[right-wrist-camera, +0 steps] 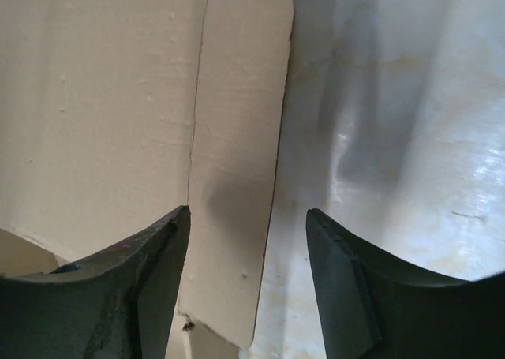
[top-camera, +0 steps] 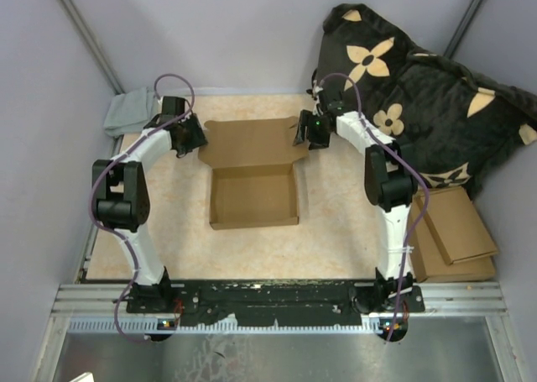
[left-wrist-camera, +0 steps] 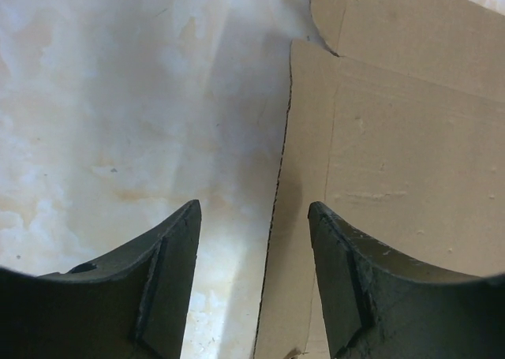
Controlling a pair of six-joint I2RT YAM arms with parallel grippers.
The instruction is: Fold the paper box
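The paper box (top-camera: 252, 199) sits mid-table as brown cardboard, its near half raised into a shallow tray and its lid panel (top-camera: 247, 143) lying flat behind it. My left gripper (top-camera: 195, 138) hovers at the lid's left end and my right gripper (top-camera: 303, 132) at its right end. In the left wrist view the left gripper (left-wrist-camera: 254, 209) is open, and the paper box's left edge (left-wrist-camera: 394, 138) runs up between its fingers. The right wrist view has the right gripper (right-wrist-camera: 248, 213) open astride the lid's narrow side flap (right-wrist-camera: 237, 138).
A black cushion with tan flowers (top-camera: 419, 88) leans at the back right. Flat cardboard pieces (top-camera: 457, 231) are stacked at the right edge. A grey cloth (top-camera: 130, 112) lies in the back left corner. Walls close in the pale marbled tabletop (top-camera: 168, 248).
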